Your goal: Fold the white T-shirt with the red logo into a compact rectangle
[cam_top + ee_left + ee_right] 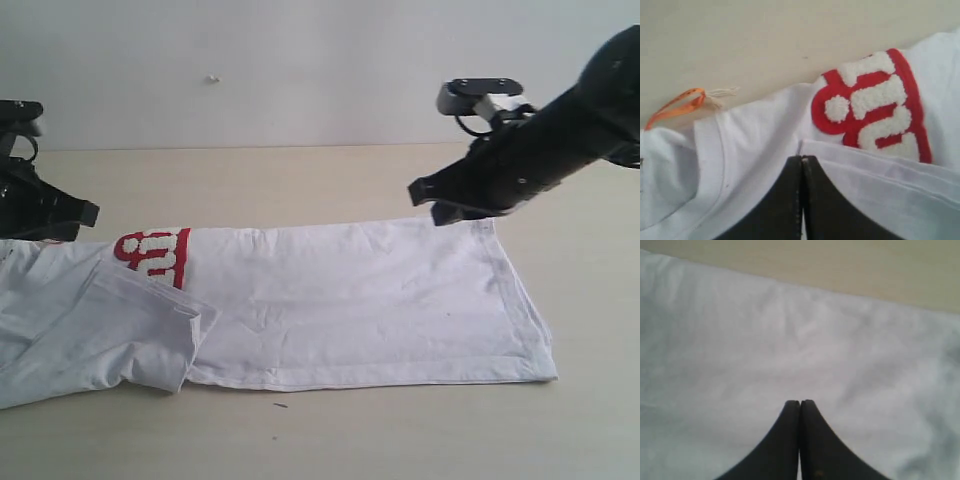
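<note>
The thin white cotton T-shirt (360, 300) lies flat on the pale wooden counter (300, 180). It is already folded into one long strip, with a short sleeve (130, 330) tucked over near the left end. Only a piece of the fuzzy red and white logo (155, 252) peeks out by the far edge.

The cloth looks light, soft and floppy. It will sag and wrinkle if it is lifted from one spot. It looks best to pinch it at a corner or along the stitched bottom edge, one tool at each side.

The left tool (801, 165) has its black fingers pressed together over the shirt, near the ribbed neck band (710, 160). The right tool (800, 407) is pressed together too, above plain white cloth by the far bottom corner. No cloth shows between either pair of fingers.

Only the left wrist view shows the small orange tag (677, 105) and the fluffy letters up close. Only the exterior view shows most of the strip and its right end. The right wrist view shows just blurry white cloth and a bit of counter.
</note>
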Controlling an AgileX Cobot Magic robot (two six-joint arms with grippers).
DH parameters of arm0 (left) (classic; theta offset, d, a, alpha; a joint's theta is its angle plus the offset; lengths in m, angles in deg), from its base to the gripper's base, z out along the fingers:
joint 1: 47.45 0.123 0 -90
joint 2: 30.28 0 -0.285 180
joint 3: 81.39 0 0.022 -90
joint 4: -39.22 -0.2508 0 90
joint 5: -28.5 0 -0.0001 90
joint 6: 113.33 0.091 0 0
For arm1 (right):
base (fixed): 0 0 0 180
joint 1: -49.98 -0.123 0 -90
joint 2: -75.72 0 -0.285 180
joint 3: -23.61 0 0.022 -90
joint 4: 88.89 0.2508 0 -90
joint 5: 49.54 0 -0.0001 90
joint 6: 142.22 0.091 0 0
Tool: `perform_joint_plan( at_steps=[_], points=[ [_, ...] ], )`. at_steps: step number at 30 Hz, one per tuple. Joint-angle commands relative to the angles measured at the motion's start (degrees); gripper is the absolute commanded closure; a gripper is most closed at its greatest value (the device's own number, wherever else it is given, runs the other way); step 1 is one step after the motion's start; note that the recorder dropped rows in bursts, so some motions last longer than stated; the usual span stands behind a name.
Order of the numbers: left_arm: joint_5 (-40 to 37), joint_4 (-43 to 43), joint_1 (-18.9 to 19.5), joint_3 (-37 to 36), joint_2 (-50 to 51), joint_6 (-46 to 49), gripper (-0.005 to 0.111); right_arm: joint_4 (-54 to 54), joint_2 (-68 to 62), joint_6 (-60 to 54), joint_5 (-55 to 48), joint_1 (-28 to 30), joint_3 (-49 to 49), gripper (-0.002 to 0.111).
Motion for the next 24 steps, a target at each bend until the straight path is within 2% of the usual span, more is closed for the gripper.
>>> perform_joint_plan(
  at_steps=[1,8,14,21,24],
  points=[
    [1.19,5.61,0.03,0.00,4.12,5.89,0.107,1.29,-6.30,0.63,-0.79,-6.44,-6.90,0.108],
    [4.54,5.61,0.03,0.00,9.02,6.74,0.107,1.30,-17.39,2.67,-3.57,-14.10,-18.66,0.108],
    [6.89,5.03,1.07,0.00,11.38,6.74,0.107,-0.46,-23.74,5.03,-4.41,-15.13,-22.82,0.108],
    [8.53,4.90,2.56,0.91,14.29,6.54,0.107,-26.34,-25.58,23.68,-6.26,-15.01,-23.32,0.108],
    [8.63,4.77,3.03,1.25,14.79,6.54,0.107,-33.37,-25.58,27.28,-7.43,-15.01,-23.32,0.108]
  ],
)
